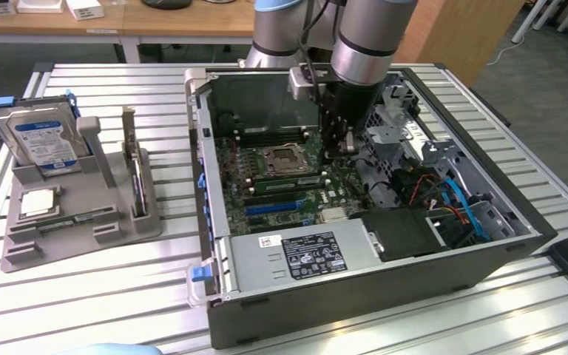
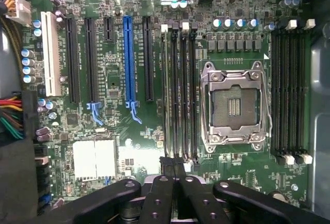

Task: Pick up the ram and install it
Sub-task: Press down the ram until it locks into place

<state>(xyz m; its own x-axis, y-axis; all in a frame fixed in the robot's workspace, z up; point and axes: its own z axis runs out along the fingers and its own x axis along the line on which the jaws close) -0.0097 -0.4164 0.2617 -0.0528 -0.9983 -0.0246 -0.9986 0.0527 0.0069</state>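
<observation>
The tool is clenched directly above the memory slots, seemingly pressing the ram home; seating needs even downward pressure.

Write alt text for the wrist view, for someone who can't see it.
The gripper, fingers shut, hangs over a green motherboard, at the end of a bank of memory slots beside the open, empty CPU socket. A blue expansion slot lies farther across the board.

The arm reaches straight down, its hand closed.
</observation>
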